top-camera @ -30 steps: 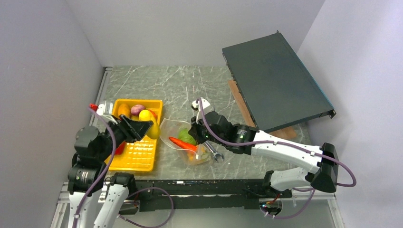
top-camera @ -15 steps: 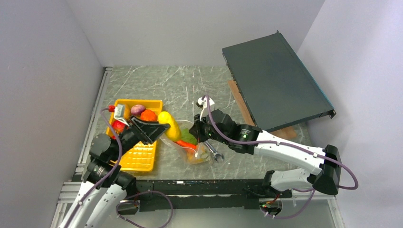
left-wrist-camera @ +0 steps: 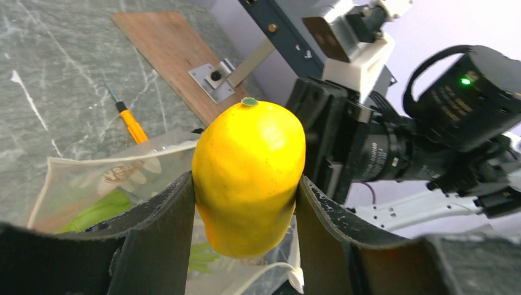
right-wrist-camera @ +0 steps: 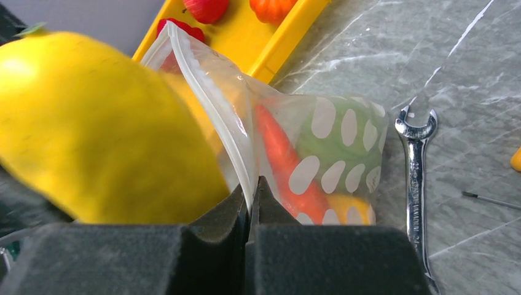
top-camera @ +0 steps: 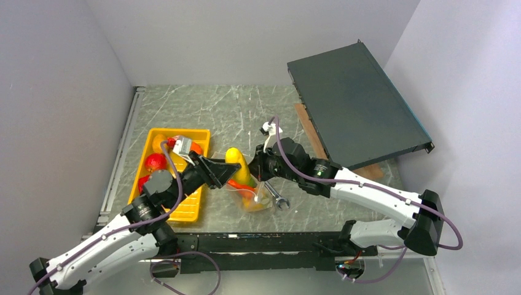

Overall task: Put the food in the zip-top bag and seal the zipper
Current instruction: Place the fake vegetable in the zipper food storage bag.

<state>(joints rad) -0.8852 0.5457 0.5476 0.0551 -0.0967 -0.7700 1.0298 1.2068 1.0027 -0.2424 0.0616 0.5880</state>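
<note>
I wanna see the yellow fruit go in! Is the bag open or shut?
Open. The right gripper pinches the zipper of the zip-top bag up, so the mouth gapes beside the yellow fruit.

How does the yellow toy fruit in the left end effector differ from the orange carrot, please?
Shape: the yellow fruit is plump and rounded; the carrot is slim and tapered. Place: the yellow fruit is clamped by the left end effector at the mouth of the zip-top bag; the carrot lies inside that bag. Colour: the fruit is yellow, the carrot orange-red. Both are glossy toy food.
</note>
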